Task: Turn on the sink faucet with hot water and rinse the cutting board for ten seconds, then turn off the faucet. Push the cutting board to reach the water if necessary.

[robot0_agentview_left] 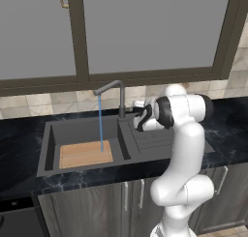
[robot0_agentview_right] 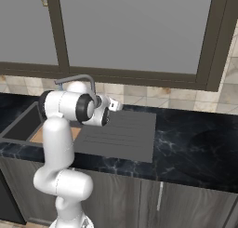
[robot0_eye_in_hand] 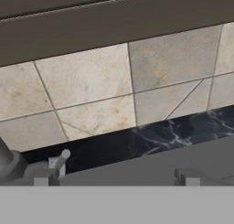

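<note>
rinsing: water [robot0_agentview_left: 100, 122] falls from the sink faucet [robot0_agentview_left: 119, 98] onto the cutting board [robot0_agentview_left: 86, 154], lying under the spout
gripper [robot0_agentview_left: 139, 105]: wide open, empty, near the lever for shutoff

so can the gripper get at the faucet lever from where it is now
Probably yes. The gripper is open and hovers just right of the sink faucet post, with the small lever close ahead in the hand view and nothing between them.
</note>
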